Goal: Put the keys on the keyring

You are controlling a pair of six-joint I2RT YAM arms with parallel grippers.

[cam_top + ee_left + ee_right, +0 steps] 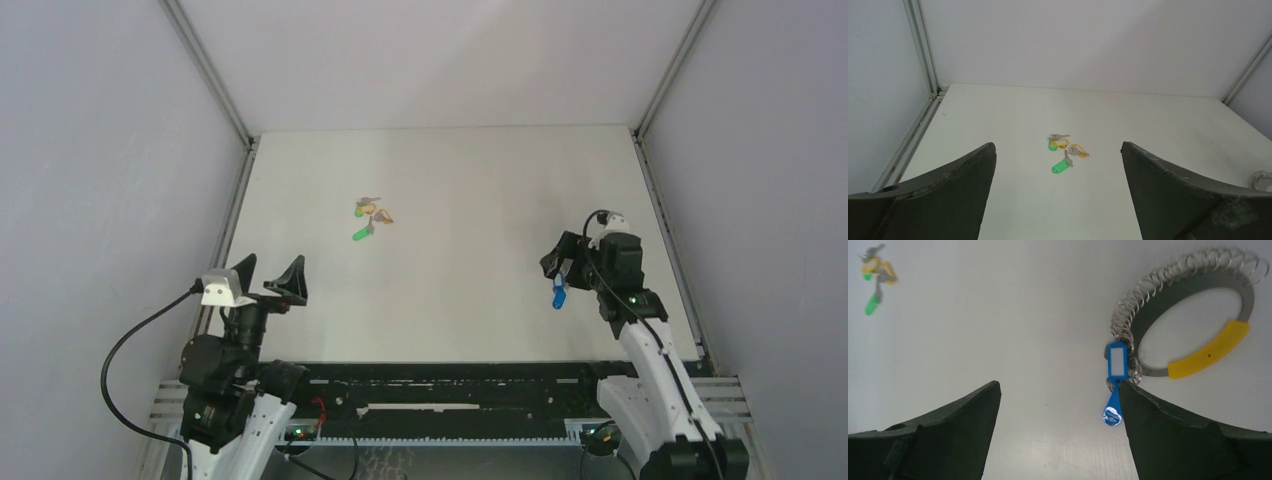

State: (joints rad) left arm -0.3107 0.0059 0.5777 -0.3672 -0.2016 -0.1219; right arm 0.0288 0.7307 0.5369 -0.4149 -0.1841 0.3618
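The keys (368,218) lie in a loose cluster at mid-table, left of centre, with green and yellow plastic heads; one green-headed key (1061,166) lies nearest to me. In the right wrist view the keys (875,271) are far off at the top left. The keyring (1193,320) is a large grey ring with a coil of small loops and a yellow segment. A blue tag (1117,360) and a blue fob (1113,410) hang from it. My right gripper (1058,386) is open and empty, with its right finger just beside the fob. My left gripper (1058,145) is open and empty, well short of the keys.
Grey walls with metal corner rails (215,80) enclose the white table (450,300) on three sides. A bit of the keyring's coil (1262,176) shows at the right edge of the left wrist view. In the top view only the blue fob (558,295) shows below the right gripper (562,262).
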